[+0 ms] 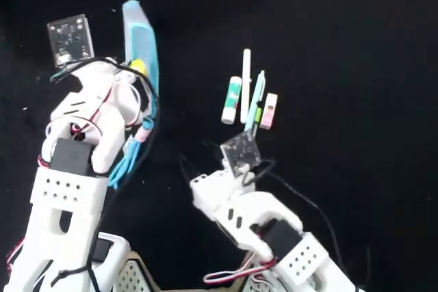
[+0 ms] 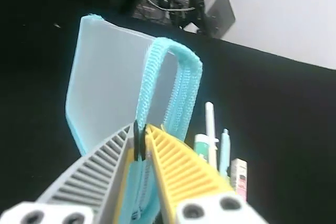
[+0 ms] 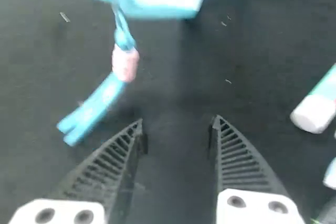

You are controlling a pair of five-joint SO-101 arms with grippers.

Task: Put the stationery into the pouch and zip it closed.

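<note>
From above, the pouch (image 1: pixel 142 42) is held up edge-on over the left side of the tabletop (image 1: pixel 356 66), so it shows as a narrow pale blue strip. The left wrist view shows what that angle hides: the pouch's broad frosted side facing the camera, and a teal woven band (image 2: pixel 176 90) that loops up from its edge and runs down between the fingers. The left claw (image 2: pixel 139 129), one finger grey and one yellow, is clamped tight on that band, so the pouch sits directly in its grip and rises just beyond the fingertips. A cord from the pouch carries a pink bead (image 3: pixel 125 61) and a blue tassel (image 3: pixel 89 111). In the high view these hang beside the left arm. The right wrist view shows them hanging in the air, with a corner of the pouch past them. The right claw (image 3: pixel 176 124) has its two black fingers spread apart with nothing between them but bare tabletop. The tassel hangs near one fingertip without touching it. The stationery lies in a loose cluster around the middle of the tabletop, well apart from the pouch and just beyond the right claw: a glue stick (image 1: pixel 231 100), a white pen (image 1: pixel 246 83), a teal pen (image 1: pixel 255 97) and a pink eraser (image 1: pixel 269 111), roughly side by side. The high view lays out all four, and the left wrist view catches them as a row past the yellow finger. In the right wrist view the capped end of the glue stick shows off to the side of the claw.
</note>
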